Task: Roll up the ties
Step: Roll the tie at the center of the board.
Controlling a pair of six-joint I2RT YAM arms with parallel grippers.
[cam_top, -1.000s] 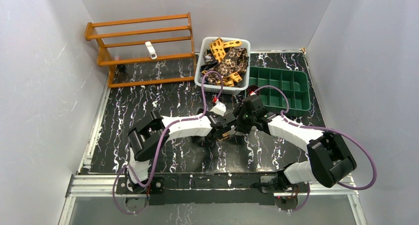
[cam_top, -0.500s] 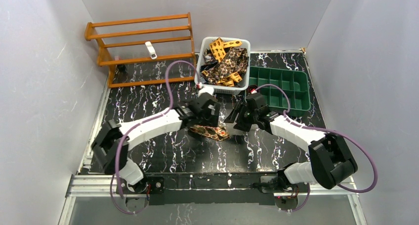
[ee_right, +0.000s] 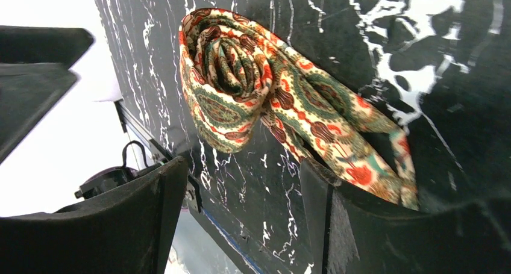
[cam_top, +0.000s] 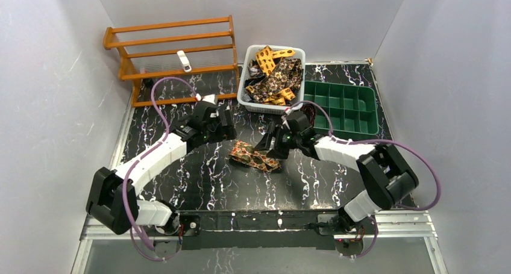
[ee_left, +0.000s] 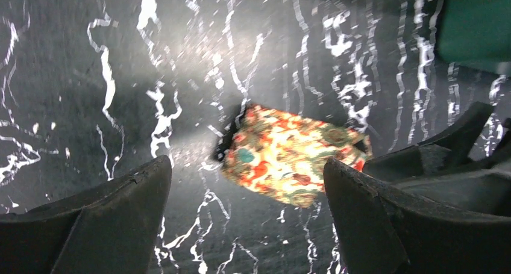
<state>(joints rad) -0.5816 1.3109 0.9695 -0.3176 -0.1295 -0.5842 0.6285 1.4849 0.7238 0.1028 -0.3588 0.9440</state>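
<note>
Partly rolled tie [cam_top: 254, 156], coil at one end and loose tail at the other, lying on the table [cam_top: 193, 183] between the left gripper [ee_left: 244, 171], jaws wide and empty, and the right gripper [ee_right: 241, 165], likewise wide and empty, just beside the tail.

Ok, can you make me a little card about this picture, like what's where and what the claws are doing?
rolled tie: on the black table, wound into a coil, one loose end sticking out
left claw: open, holding nothing, pointing at the rolled tie
right claw: open, close beside the loose end
basket: white, at the back, piled with other ties not rolled
green tray: right of the basket, split into compartments
wooden rack: back left corner
</note>
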